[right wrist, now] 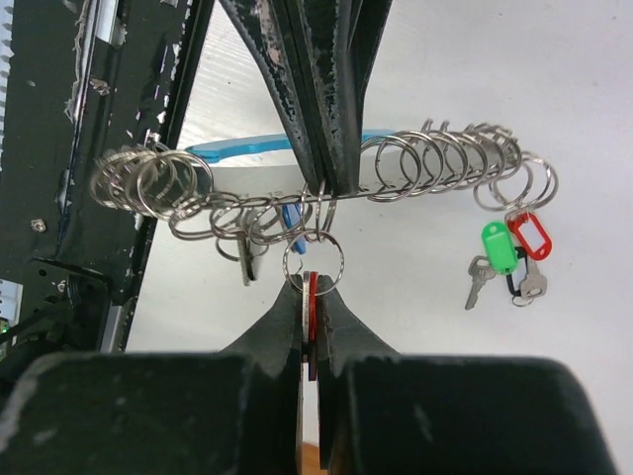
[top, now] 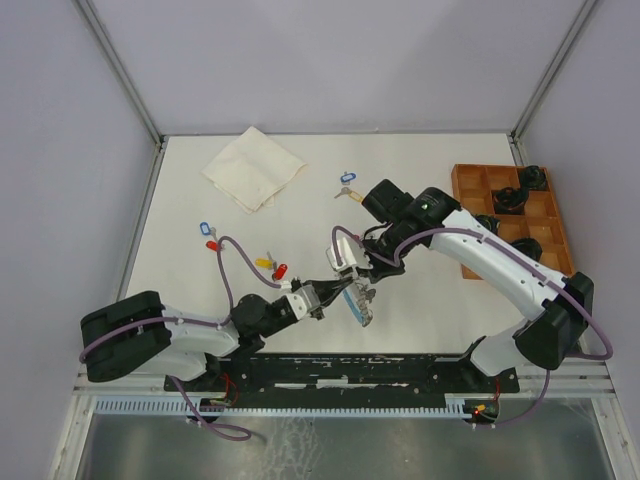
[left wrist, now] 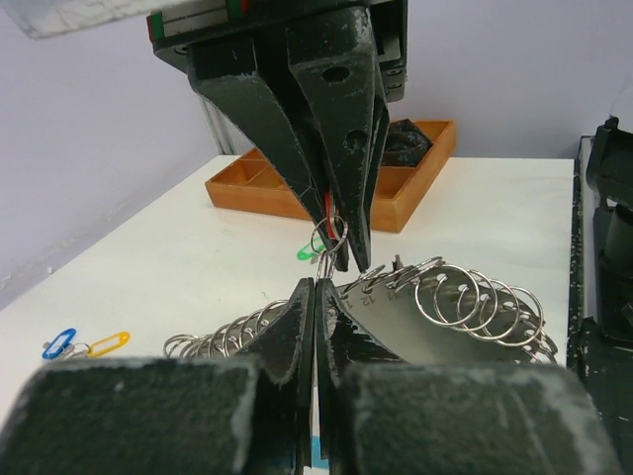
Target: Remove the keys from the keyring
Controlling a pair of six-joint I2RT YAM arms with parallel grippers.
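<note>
Red tag [right wrist: 313, 297] clamped in the right tool [right wrist: 313, 282]; left tool [left wrist: 315, 289], directly opposite, clamped on the keyring [right wrist: 232, 148] lying crosswise between them

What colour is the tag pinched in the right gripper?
Red tag; it shows best in the right wrist view.

The keyring [right wrist: 237, 148] joins a light-blue band to silvery rings. The keys [right wrist: 477, 280] are silver. At the right of the right wrist view are a green tag [right wrist: 498, 245] and a red tag [right wrist: 532, 236], with a second red tag [right wrist: 313, 302] low centre. Overhead, a cream cloth [top: 254, 168] shows upper left and an orange-brown tray [top: 470, 170] at right, both on the white table [top: 420, 310].
</note>
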